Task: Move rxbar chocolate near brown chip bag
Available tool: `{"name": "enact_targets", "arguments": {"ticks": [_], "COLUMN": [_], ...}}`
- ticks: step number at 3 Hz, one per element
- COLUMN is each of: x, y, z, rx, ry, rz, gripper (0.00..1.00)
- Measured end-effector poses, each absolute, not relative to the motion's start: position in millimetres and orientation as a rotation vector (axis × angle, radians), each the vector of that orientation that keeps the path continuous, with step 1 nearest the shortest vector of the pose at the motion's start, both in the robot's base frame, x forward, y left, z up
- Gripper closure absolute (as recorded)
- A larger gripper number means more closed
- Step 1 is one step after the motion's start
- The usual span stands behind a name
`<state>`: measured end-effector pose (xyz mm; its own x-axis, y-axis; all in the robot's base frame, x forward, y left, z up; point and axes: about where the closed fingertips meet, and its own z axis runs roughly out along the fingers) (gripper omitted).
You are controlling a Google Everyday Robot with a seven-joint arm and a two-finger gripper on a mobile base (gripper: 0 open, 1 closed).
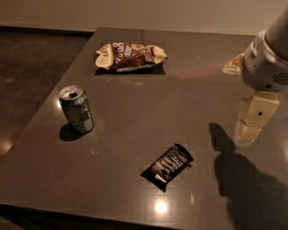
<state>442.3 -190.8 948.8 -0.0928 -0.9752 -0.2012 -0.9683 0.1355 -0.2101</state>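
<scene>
rxbar chocolate (167,167) lying flat; hand (248,133) well apart at right

Dim, warm light, with one small bright glare spot (160,207) on the glossy dark grey tabletop (135,103) near its front edge. The cream-coloured gripper (246,134), hanging over the table's right side, throws a dark soft-edged shadow (236,170) toward the front right. The upright green soda can (77,109) casts a short one at its base.

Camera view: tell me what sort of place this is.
Probably an indoor office or lab snack area: a dark table holds a brown chip bag, a green can and an rxbar chocolate, with bare floor and plain wall behind. The gripper hangs above the table's right side.
</scene>
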Motion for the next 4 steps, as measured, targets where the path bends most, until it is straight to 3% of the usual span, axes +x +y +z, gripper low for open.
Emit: {"name": "enact_targets", "arguments": {"ticks": [4], "x": [368], "y": [-99], "z": [857], "rx": [-2.373], "ry": [1.618], "rz": [0.181], "gripper": [0.00]}}
